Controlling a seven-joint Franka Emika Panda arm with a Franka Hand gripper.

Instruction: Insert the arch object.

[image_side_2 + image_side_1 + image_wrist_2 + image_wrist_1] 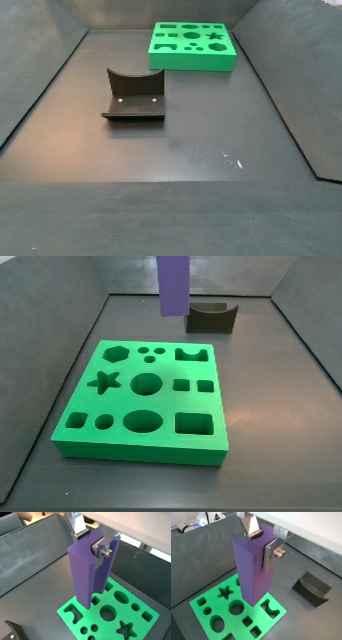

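Note:
The arch object is a tall, slim purple block [252, 569], held upright. My gripper [262, 544] is shut on its upper end, one silver finger [272, 554] on each side; both wrist views show this [90, 543]. The block [87, 572] hangs above the green board [211, 607] of several shaped holes, apart from it. In a side view the block [174, 286] hangs over the board's far edge [167, 404], near the arch-shaped hole [194, 353]. The gripper is out of both side views.
A dark fixture with a scooped top [211, 316] stands on the floor beyond the board, also seen in a wrist view [312, 588] and a side view [134, 95]. Grey walls enclose the dark floor [187, 140].

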